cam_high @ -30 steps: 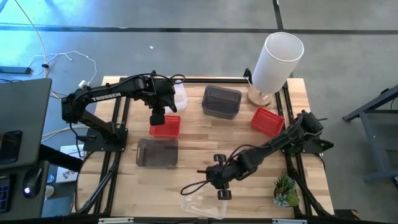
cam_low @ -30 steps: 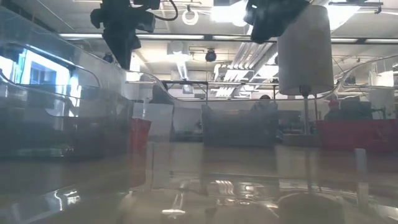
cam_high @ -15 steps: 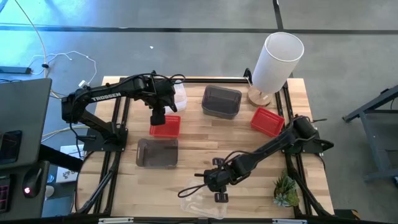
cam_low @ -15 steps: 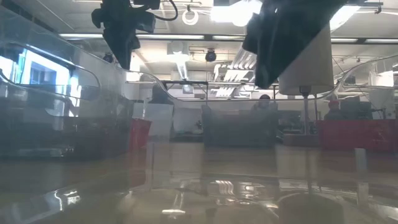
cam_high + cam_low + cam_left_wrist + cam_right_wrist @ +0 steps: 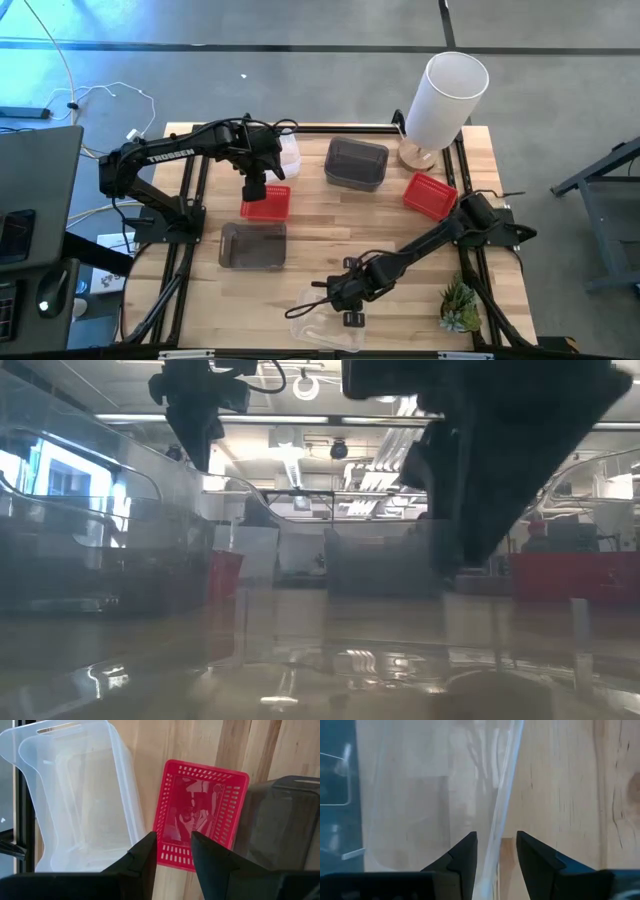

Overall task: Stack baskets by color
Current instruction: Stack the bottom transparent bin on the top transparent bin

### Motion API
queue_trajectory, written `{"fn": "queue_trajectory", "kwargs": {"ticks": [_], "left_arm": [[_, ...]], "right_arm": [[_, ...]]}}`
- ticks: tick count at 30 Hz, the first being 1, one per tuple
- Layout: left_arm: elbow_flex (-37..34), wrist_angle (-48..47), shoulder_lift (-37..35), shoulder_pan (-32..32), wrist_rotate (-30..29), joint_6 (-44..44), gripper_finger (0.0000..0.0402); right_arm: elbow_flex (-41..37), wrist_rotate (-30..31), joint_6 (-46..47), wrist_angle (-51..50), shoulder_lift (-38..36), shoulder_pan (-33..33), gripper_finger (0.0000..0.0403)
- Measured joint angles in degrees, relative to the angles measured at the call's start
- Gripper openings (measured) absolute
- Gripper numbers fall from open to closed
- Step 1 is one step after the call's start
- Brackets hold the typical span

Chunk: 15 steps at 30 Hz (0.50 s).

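Note:
My left gripper [image 5: 173, 840] hangs open above a red mesh basket [image 5: 200, 815] standing on the table's left half, and touches nothing. Nested clear baskets [image 5: 80, 795] stand beside the red one toward the far edge. A dark grey basket [image 5: 252, 245] stands nearer, another [image 5: 355, 163] at the far middle, and a second red basket [image 5: 430, 195] on the right. My right gripper [image 5: 496, 840] is open, low at the near edge. One of its fingers stands inside and one outside the far wall [image 5: 501, 810] of a single clear basket [image 5: 328, 330]; no touch shows.
A tall white cylinder [image 5: 445, 95] on a wooden foot stands at the far right corner. A small green plant [image 5: 460, 305] sits at the near right. A black cable [image 5: 310, 300] loops from the right arm above the clear basket. Bare wood lies in the table's middle.
My right gripper has come down and toward the table's near edge, rolling a little, until its open fingers straddle the clear basket's wall. In the low view it has grown from a small shape at the top to a large dark mass.

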Motion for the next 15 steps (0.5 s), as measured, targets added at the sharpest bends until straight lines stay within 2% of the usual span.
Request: {"fn": "queue_trajectory", "kwargs": {"ticks": [4,9,15], "left_arm": [[0.01,-0.02,0.00,-0.01,0.02,0.00,0.0106],[-0.02,-1.05,0.00,0.00,0.02,0.03,0.0106],[-0.02,-1.81,0.00,0.00,0.66,0.42,0.0106]], "right_arm": [[0.00,0.11,0.01,-0.43,0.93,-0.40,0.0095],[0.00,-0.11,-0.37,-1.99,1.64,-1.67,0.0015],[0.00,0.50,-1.92,-2.75,1.34,-3.52,0.0006]]}}
